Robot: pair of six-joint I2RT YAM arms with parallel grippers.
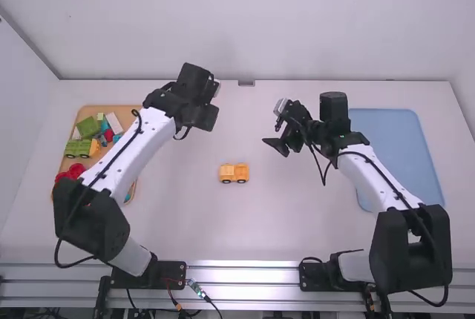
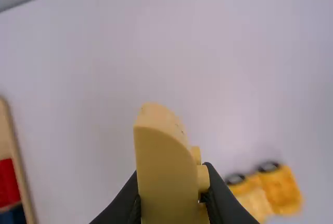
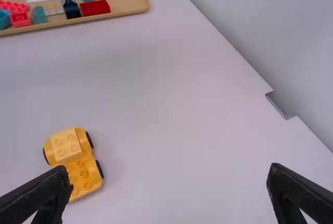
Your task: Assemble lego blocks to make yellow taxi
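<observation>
In the high view my left gripper (image 1: 199, 116) is above the table, left of and beyond the small yellow car (image 1: 234, 173). In the left wrist view my left gripper (image 2: 172, 179) is shut on a yellow block (image 2: 161, 156) with a curved top and studs at its side. My right gripper (image 1: 277, 142) hangs right of the car; in the right wrist view my right gripper (image 3: 169, 181) stands wide open with nothing between its fingers. The yellow car (image 3: 75, 164) has black wheels, a raised block at one end and bare studs at the other.
A wooden tray (image 1: 131, 185) with green, red, blue, white and yellow blocks lies at the left, partly under the left arm. At the right a blue tray (image 1: 397, 141) lies beyond the right arm. A wall (image 1: 245, 22) borders the table's far edge.
</observation>
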